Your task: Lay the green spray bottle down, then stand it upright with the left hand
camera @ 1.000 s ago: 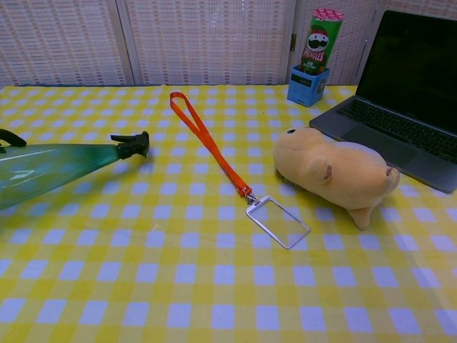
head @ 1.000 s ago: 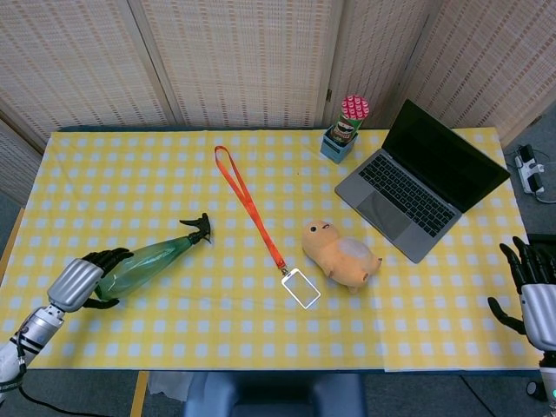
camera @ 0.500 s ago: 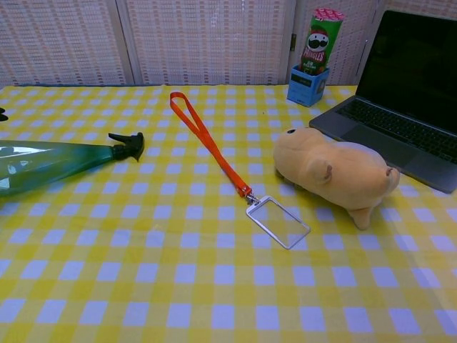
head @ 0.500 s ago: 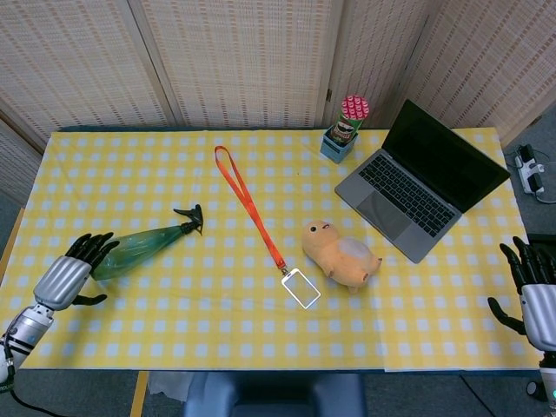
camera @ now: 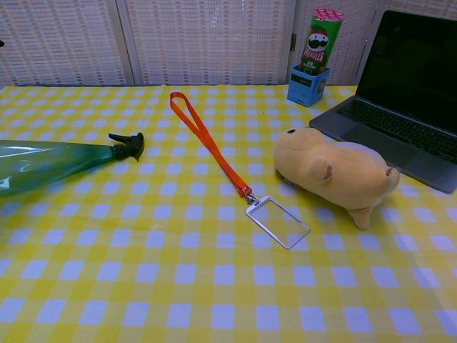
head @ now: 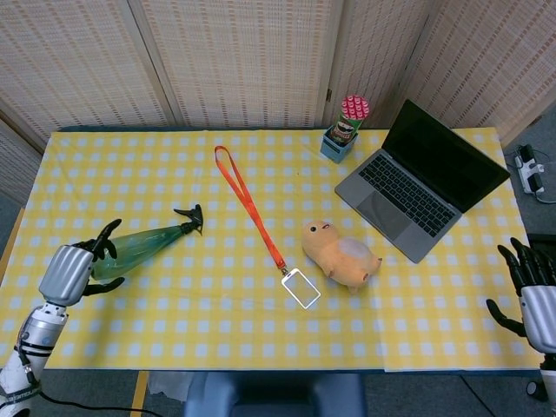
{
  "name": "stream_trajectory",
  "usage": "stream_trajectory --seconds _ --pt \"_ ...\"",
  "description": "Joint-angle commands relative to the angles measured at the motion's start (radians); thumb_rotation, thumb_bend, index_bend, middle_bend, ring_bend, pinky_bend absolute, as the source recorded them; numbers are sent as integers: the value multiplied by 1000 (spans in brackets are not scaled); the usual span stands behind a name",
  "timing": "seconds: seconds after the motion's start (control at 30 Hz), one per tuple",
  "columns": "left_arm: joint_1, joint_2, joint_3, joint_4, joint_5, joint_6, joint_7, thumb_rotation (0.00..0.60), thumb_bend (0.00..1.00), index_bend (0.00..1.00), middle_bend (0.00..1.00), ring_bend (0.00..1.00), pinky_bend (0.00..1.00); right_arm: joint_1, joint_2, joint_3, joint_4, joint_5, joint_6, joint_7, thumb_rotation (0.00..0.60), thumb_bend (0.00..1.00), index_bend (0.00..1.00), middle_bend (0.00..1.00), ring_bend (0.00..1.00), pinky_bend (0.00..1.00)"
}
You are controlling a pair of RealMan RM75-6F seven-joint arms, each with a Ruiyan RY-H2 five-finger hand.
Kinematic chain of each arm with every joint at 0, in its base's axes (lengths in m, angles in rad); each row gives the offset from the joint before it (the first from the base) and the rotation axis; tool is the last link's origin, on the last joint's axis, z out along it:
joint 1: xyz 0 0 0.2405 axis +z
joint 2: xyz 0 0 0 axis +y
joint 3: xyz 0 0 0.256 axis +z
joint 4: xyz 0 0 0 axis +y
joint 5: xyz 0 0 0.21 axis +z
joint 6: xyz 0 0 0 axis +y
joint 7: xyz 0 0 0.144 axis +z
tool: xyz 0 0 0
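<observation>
Since a second earlier we saw the bottle point(head: 143, 244) go from raised in the left hand point(head: 73, 268) to flat on the cloth, and the hand let go. The bottle lay on its side at the left of the table point(head: 174, 321), black nozzle pointing toward the middle, base toward the left hand. That hand was at the base with its fingers point(head: 108, 233) open (whether a fingertip still touched the plastic, we could not tell); it gripped nothing. In the chest view the bottle point(camera: 50, 163) lay level on the checks, and the hand was out of frame there.

Right of the nozzle ran the orange lanyard point(head: 250, 206), its badge holder point(head: 301, 287) near the front. Just beside that lay the plush toy point(head: 342, 255), on its side. Behind it stood the open laptop point(head: 423, 177), and left of the laptop a crisps can point(head: 350, 117) upright in a small blue box point(head: 333, 146).

The right hand point(head: 530, 291) hovered off the table's right edge, fingers apart, holding nothing.
</observation>
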Motion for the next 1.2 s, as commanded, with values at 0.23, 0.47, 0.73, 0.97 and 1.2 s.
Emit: stream_trajectory --seconds 0.23,0.47,0.73,0.97,1.2 --pt "-144 55 -136 -422 -617 -246 614 600 148 251 1000 1000 1000 -9 16 -2 2 -13 18 31 600 331 0 0 0 0" --pt "-309 -79 -183 -419 -927 -206 888 600 152 258 1000 1000 1000 -11 23 -4 4 -19 23 47 600 331 0 0 0 0" --pt "-453 -270 -236 -219 -1145 -195 1008 600 152 304 1000 1000 1000 -11 38 -5 6 -16 17 87 600 331 0 0 0 0" --pt "-532 -401 -247 12 -1181 -215 1044 600 152 317 1000 1000 1000 -13 46 -5 5 -12 14 101 600 331 0 0 0 0" --pt "-573 -500 -234 208 -1153 -253 1058 600 152 341 1000 1000 1000 -13 48 0 6 8 7 103 600 331 0 0 0 0"
